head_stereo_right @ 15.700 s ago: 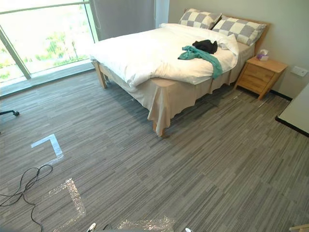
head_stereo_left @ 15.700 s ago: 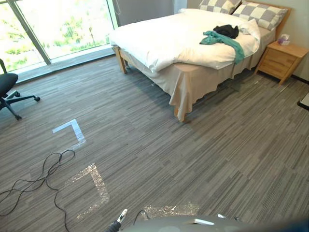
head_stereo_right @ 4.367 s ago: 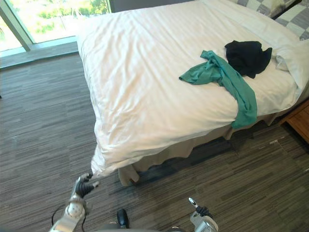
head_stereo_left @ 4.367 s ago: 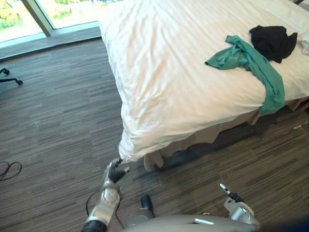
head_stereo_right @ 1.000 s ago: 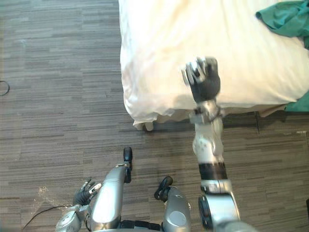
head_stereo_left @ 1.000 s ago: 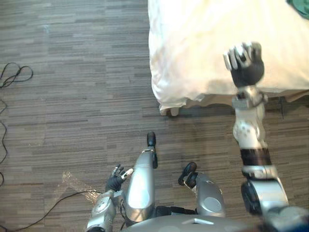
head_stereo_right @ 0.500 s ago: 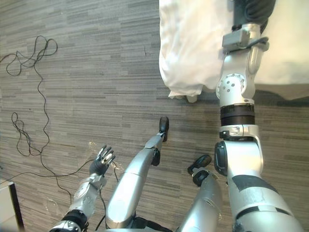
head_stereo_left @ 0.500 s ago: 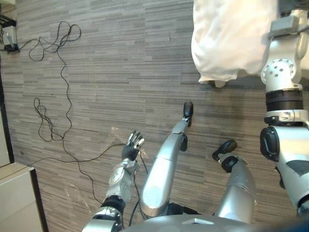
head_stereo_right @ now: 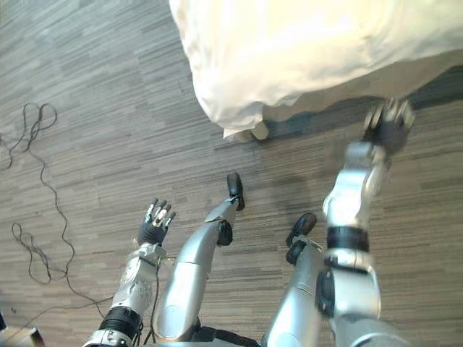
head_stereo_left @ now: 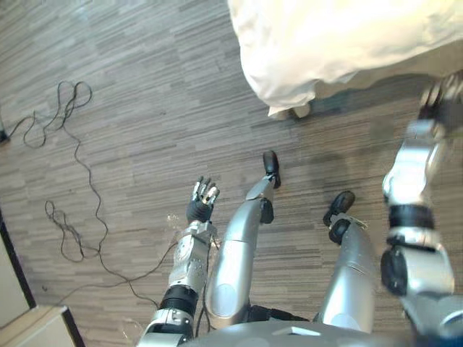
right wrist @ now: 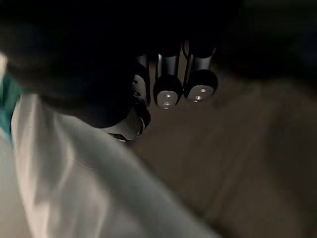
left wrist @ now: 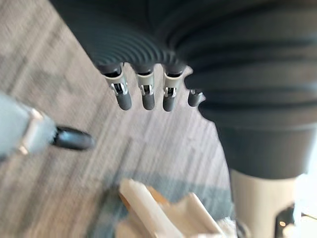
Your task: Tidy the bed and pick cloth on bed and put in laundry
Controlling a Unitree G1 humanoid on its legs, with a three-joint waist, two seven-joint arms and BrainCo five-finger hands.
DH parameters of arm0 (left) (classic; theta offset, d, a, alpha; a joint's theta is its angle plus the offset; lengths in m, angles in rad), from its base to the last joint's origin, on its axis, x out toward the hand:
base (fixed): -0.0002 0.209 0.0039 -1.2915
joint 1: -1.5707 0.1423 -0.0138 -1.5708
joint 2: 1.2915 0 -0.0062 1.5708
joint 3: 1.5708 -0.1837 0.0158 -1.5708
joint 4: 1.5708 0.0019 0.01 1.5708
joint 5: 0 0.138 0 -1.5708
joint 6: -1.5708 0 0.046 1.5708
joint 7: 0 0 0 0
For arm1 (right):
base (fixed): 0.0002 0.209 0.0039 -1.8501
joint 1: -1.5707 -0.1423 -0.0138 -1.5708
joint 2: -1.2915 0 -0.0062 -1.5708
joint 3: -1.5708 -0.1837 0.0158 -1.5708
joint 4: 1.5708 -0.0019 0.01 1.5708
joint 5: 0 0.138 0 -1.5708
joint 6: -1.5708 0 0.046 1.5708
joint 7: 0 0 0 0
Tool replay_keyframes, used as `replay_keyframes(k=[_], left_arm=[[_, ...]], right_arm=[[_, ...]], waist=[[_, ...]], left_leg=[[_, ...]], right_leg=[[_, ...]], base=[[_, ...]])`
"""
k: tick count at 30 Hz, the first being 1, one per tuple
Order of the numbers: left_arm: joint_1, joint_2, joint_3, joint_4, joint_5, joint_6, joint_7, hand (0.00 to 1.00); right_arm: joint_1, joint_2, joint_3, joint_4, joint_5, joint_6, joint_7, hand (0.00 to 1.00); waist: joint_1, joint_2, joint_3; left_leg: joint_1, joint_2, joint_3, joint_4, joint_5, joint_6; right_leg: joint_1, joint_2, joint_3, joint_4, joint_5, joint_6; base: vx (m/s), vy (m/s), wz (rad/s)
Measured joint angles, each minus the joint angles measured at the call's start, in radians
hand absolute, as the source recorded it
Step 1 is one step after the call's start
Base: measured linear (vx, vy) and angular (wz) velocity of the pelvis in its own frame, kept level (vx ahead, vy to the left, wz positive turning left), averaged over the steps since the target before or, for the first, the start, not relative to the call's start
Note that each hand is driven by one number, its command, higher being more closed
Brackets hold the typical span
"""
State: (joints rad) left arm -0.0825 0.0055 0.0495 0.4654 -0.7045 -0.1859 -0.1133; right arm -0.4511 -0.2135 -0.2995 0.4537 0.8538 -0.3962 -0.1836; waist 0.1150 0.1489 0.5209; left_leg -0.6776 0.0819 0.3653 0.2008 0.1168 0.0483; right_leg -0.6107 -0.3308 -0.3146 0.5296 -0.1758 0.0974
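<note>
The bed's white duvet hangs over the corner at the upper right, above a pale bed leg. My right hand is over the floor just outside the duvet's edge. Its fingers are curled and hold nothing. The right wrist view has the duvet close beside that hand, with a sliver of teal cloth at its border. My left hand hangs low over the carpet at the left, well away from the bed, and its fingers are straight.
Grey striped carpet spreads out left of the bed. The corner of a pale piece of furniture stands at the lower left.
The camera has swung, so the bed corner now lies at the upper right. My right arm has moved from over the duvet to over the floor beside it. The left hand stays open.
</note>
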Motion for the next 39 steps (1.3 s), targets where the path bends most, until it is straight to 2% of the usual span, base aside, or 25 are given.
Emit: replay_keyframes(k=[1,3,4,5,6,7,8,9,11,13,15,17,19,21,23,24,25,27,30,31,32,33,34,36,39], left_arm=[[0.017,0.000,0.000,-0.033,-0.001,0.024,0.005,0.00],[0.039,0.004,-0.001,-0.071,0.009,0.057,0.004,0.00],[0.043,0.006,-0.002,-0.073,0.011,0.067,0.004,0.00],[0.053,0.010,-0.003,-0.073,0.030,0.089,0.007,0.00],[0.058,0.014,-0.008,-0.071,0.045,0.106,0.012,0.00],[0.067,0.024,-0.019,-0.050,0.074,0.136,0.017,0.00],[0.065,0.035,-0.033,0.006,0.112,0.156,0.034,0.00],[0.065,0.042,-0.040,0.043,0.134,0.161,0.040,0.00],[0.064,0.058,-0.047,0.196,0.223,0.172,0.063,0.00],[0.065,0.065,-0.044,0.253,0.255,0.179,0.083,0.00],[0.075,0.067,-0.036,0.281,0.267,0.181,0.099,0.00],[0.078,0.065,-0.017,0.340,0.309,0.177,0.119,0.00],[0.088,0.064,-0.015,0.375,0.352,0.169,0.122,0.00],[0.104,0.064,-0.010,0.387,0.386,0.164,0.127,0.00],[0.110,0.066,-0.009,0.406,0.415,0.157,0.148,0.00],[0.111,0.069,-0.009,0.433,0.424,0.158,0.167,0.00],[0.112,0.069,-0.009,0.436,0.424,0.158,0.168,0.00],[0.113,0.063,-0.010,0.463,0.423,0.157,0.189,0.00],[0.119,0.064,-0.009,0.464,0.422,0.153,0.202,0.00],[0.122,0.058,-0.001,0.461,0.426,0.145,0.200,0.00],[0.132,0.050,0.015,0.462,0.446,0.137,0.199,0.00],[0.145,0.039,0.032,0.462,0.461,0.132,0.197,0.00],[0.163,0.025,0.060,0.463,0.471,0.125,0.191,0.00],[0.192,0.012,0.116,0.465,0.484,0.103,0.179,0.00],[0.206,0.001,0.159,0.465,0.477,0.077,0.148,0.00]], right_arm=[[0.068,0.036,0.018,-0.006,-0.115,0.008,-0.040,0.00],[0.168,0.069,0.085,-0.007,-0.284,0.011,-0.103,0.00],[0.199,0.080,0.106,-0.007,-0.326,0.013,-0.118,0.00],[0.243,0.102,0.143,-0.003,-0.401,0.023,-0.149,0.00],[0.264,0.114,0.162,-0.002,-0.438,0.032,-0.157,0.00],[0.299,0.136,0.190,0.025,-0.496,0.040,-0.159,0.00],[0.332,0.153,0.206,0.086,-0.527,0.044,-0.150,0.00],[0.348,0.161,0.209,0.122,-0.526,0.046,-0.142,0.00],[0.409,0.167,0.197,0.266,-0.525,0.063,-0.084,0.00],[0.452,0.165,0.184,0.340,-0.525,0.070,-0.025,0.00],[0.497,0.164,0.183,0.401,-0.525,0.080,0.033,0.00],[0.531,0.166,0.158,0.478,-0.484,0.150,0.144,0.00],[0.538,0.168,0.115,0.514,-0.426,0.221,0.214,0.00],[0.539,0.159,0.101,0.526,-0.448,0.233,0.254,0.00],[0.547,0.163,0.098,0.527,-0.499,0.237,0.273,0.00],[0.548,0.167,0.102,0.527,-0.554,0.241,0.290,0.00],[0.547,0.167,0.104,0.527,-0.563,0.243,0.291,0.00],[0.543,0.162,0.113,0.525,-0.599,0.259,0.297,0.00],[0.537,0.151,0.125,0.527,-0.605,0.298,0.290,0.00],[0.526,0.142,0.139,0.538,-0.604,0.330,0.279,0.00],[0.517,0.132,0.155,0.550,-0.603,0.347,0.273,0.00],[0.515,0.127,0.163,0.551,-0.602,0.355,0.267,0.00],[0.506,0.121,0.168,0.552,-0.599,0.365,0.253,0.00],[0.501,0.116,0.178,0.544,-0.565,0.369,0.232,0.00],[0.499,0.130,0.190,0.545,-0.524,0.383,0.215,0.00]], waist=[[-0.016,-0.016,0.000],[-0.024,-0.046,-0.005],[-0.025,-0.058,-0.010],[-0.030,-0.085,-0.024],[-0.036,-0.099,-0.031],[-0.047,-0.125,-0.045],[-0.057,-0.151,-0.067],[-0.067,-0.164,-0.086],[-0.105,-0.201,-0.155],[-0.128,-0.208,-0.166],[-0.133,-0.203,-0.198],[-0.159,-0.183,-0.223],[-0.175,-0.172,-0.231],[-0.180,-0.170,-0.240],[-0.177,-0.178,-0.261],[-0.177,-0.191,-0.270],[-0.176,-0.191,-0.271],[-0.177,-0.178,-0.271],[-0.162,-0.171,-0.273],[-0.150,-0.162,-0.279],[-0.135,-0.146,-0.287],[-0.122,-0.135,-0.293],[-0.113,-0.110,-0.302],[-0.112,-0.108,-0.304],[-0.110,-0.119,-0.321]], left_leg=[[0.052,-0.002,0.010,-0.013,-0.005,-0.005],[0.142,0.003,0.016,-0.025,-0.021,-0.009],[0.164,0.006,0.017,-0.026,-0.028,-0.013],[0.206,0.009,0.023,-0.036,-0.034,-0.018],[0.230,0.009,0.028,-0.049,-0.034,-0.018],[0.281,0.009,0.034,-0.074,-0.034,-0.019],[0.332,0.005,0.037,-0.102,-0.031,-0.020],[0.352,0.001,0.039,-0.118,-0.028,-0.021],[0.436,-0.013,0.059,-0.192,-0.015,-0.027],[0.516,-0.019,0.081,-0.238,-0.013,-0.033],[0.570,-0.016,0.109,-0.266,-0.021,-0.045],[0.645,-0.006,0.141,-0.292,-0.035,-0.066],[0.701,0.008,0.171,-0.298,-0.049,-0.082],[0.736,0.020,0.208,-0.297,-0.057,-0.085],[0.743,0.026,0.238,-0.281,-0.067,-0.088],[0.750,0.027,0.269,-0.239,-0.091,-0.090],[0.752,0.029,0.275,-0.229,-0.096,-0.090],[0.756,0.066,0.284,-0.116,-0.138,-0.093],[0.727,0.108,0.242,0.043,-0.180,-0.101],[0.688,0.118,0.115,0.148,-0.187,-0.110],[0.676,0.118,0.035,0.179,-0.200,-0.120],[0.677,0.118,-0.008,0.186,-0.213,-0.121],[0.697,0.119,-0.052,0.186,-0.231,-0.131],[0.723,0.118,-0.056,0.194,-0.238,-0.125],[0.754,0.118,-0.081,0.201,-0.240,-0.122]], right_leg=[[0.048,0.001,0.001,-0.019,0.003,0.003],[0.144,0.013,0.000,-0.057,0.003,0.004],[0.170,0.018,-0.002,-0.072,0.002,0.004],[0.212,0.026,-0.001,-0.097,0.002,0.003],[0.238,0.032,-0.001,-0.115,0.002,0.004],[0.291,0.043,-0.001,-0.152,0.008,0.008],[0.341,0.052,0.000,-0.192,0.018,0.014],[0.359,0.054,0.000,-0.211,0.021,0.016],[0.428,0.069,0.002,-0.280,0.037,0.023],[0.488,0.074,-0.011,-0.302,0.046,0.020],[0.515,0.076,-0.045,-0.298,0.053,0.011],[0.516,0.078,-0.066,-0.214,0.058,-0.005],[0.513,0.073,-0.083,-0.139,0.068,-0.021],[0.515,0.071,-0.112,-0.115,0.076,-0.034],[0.546,0.084,-0.160,-0.191,0.077,-0.034],[0.620,0.108,-0.180,-0.337,0.079,-0.031],[0.631,0.112,-0.180,-0.362,0.082,-0.027],[0.720,0.147,-0.171,-0.506,0.157,-0.028],[0.756,0.156,-0.134,-0.548,0.173,-0.028],[0.749,0.153,-0.090,-0.546,0.178,-0.030],[0.733,0.157,-0.051,-0.544,0.183,-0.032],[0.719,0.164,-0.019,-0.544,0.188,-0.032],[0.701,0.178,0.037,-0.552,0.194,-0.035],[0.695,0.183,0.096,-0.577,0.199,-0.039],[0.682,0.189,0.158,-0.604,0.199,-0.039]], base=[[0.11,-0.004,-0.21],[0.14,-0.043,-0.21],[0.16,-0.073,-0.19],[0.12,-0.055,-0.16],[0.17,-0.067,-0.19],[0.19,-0.059,-0.22],[0.19,-0.053,-0.19],[0.20,-0.042,-0.18],[0.22,-0.040,-0.20],[0.19,-0.035,-0.41],[0.15,-0.036,-0.59],[0.14,-0.030,-0.54],[0.13,-0.054,-0.54],[0.09,-0.062,-0.60],[0.07,-0.108,-0.57],[0.08,-0.156,-0.45],[0.06,-0.165,-0.50],[0.00,-0.081,-0.37],[-0.07,-0.048,-0.35],[-0.08,-0.021,-0.80],[-0.08,0.009,-1.04],[-0.05,0.070,-1.30],[-0.03,0.093,-1.48],[-0.04,0.085,-1.28],[-0.02,0.054,-1.08]])
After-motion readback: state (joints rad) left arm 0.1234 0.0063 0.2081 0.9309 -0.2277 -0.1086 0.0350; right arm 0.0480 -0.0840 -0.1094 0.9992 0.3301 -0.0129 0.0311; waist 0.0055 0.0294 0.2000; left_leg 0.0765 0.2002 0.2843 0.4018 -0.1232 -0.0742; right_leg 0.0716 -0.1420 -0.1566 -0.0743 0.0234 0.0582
